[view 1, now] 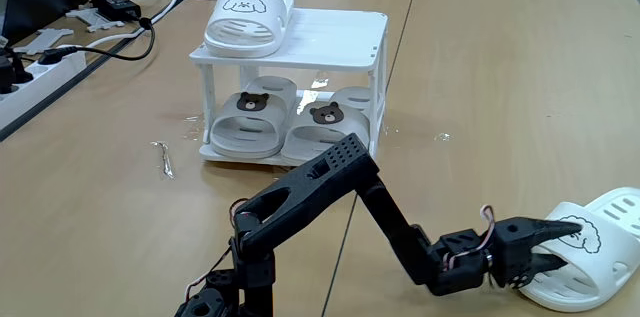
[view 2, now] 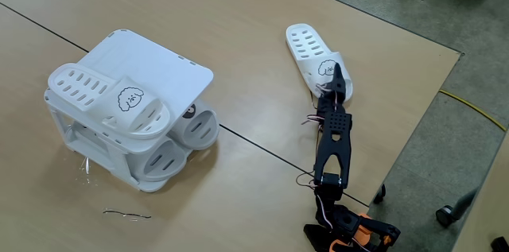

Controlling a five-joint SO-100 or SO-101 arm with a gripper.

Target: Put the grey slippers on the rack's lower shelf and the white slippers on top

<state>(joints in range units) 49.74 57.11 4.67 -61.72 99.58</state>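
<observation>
Both fixed views show the black gripper (view 1: 562, 242) at the strap of a white slipper (view 1: 600, 247) lying on the wood-grain table (view 1: 480, 77); whether its jaws grip cannot be told. At ten o'clock, the slatted white plastic rack (view 1: 340, 32) carries another dog-face slipper (view 1: 245, 19) on top, and the bear-badged grey slippers (view 1: 250, 117) fill the glossy lower shelf (view 1: 240, 155).

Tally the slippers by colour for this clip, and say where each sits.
Grey slippers: 2, side by side on the lower shelf of the rack — and.
White slippers: 2, one on the rack's top, one on the table at the gripper.
Total: 4 slippers.
</observation>
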